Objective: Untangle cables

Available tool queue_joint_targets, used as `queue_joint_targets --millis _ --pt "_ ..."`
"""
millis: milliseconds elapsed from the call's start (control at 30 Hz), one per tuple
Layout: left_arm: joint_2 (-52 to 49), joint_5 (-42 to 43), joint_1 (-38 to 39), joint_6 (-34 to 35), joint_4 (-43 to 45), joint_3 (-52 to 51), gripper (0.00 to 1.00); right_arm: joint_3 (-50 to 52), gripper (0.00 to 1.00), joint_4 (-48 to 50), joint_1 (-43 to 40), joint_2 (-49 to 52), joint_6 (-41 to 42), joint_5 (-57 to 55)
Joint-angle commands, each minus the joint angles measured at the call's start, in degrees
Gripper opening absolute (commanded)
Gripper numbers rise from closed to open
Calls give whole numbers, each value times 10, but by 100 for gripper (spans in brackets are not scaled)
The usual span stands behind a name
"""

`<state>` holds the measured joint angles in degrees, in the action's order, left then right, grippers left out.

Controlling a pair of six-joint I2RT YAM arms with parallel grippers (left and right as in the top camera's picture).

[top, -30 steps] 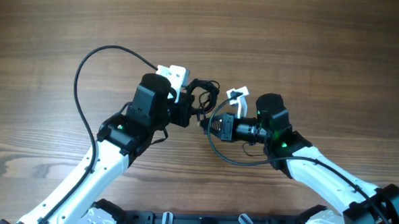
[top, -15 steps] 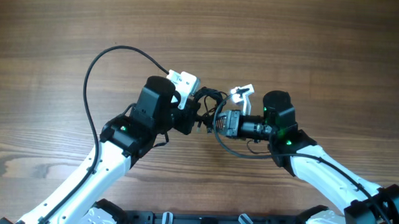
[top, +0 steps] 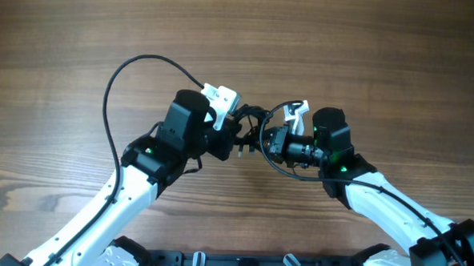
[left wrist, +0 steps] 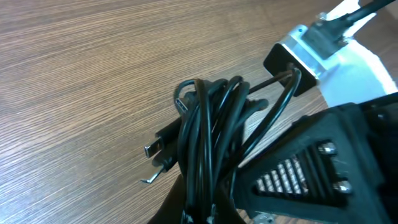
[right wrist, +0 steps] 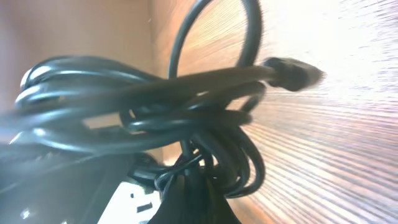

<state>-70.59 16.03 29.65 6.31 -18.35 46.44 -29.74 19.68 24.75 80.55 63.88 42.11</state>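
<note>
The cables (top: 251, 124) are one knotted black bundle held off the table between my two grippers. My left gripper (top: 235, 135) is shut on the bundle's left side. In the left wrist view the cords (left wrist: 211, 118) rise from its fingers (left wrist: 205, 214), and small plug ends (left wrist: 157, 148) stick out to the left. My right gripper (top: 267, 140) is shut on the bundle's right side. In the right wrist view the coils (right wrist: 155, 106) fill the frame above its fingers (right wrist: 199, 202), with one plug end (right wrist: 292, 71) pointing right.
A thicker black arm wire (top: 111, 87) arcs over the table left of the left arm. Another such wire (top: 287, 172) loops under the right wrist. The white wrist cameras (top: 222, 96) (top: 297, 113) sit close together above the bundle. The wooden table (top: 369, 50) lies all around.
My left gripper has moved right and the two grippers are now closer together. The right wrist has rolled, tipping its white camera upward. The bundle stays gripped by both.
</note>
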Motion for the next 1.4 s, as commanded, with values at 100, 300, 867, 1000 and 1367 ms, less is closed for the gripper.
queue_joint_targets --millis 100,300,867,1000,1367 --pt "3 55 5 9 11 5 4 -6 5 13 4 0 6 -67" --pt "3 -69 5 -3 -16 5 4 -6 11 0 -20 0 -32 31" --pt "3 -121 5 54 18 5 4 -6 36 -17 6 0 -179 26" --pt "3 -121 5 62 16 5 4 -6 36 0 23 0 -249 14" --pt "3 -123 5 24 3 5 4 -6 5 -5 48 0 -242 -34"
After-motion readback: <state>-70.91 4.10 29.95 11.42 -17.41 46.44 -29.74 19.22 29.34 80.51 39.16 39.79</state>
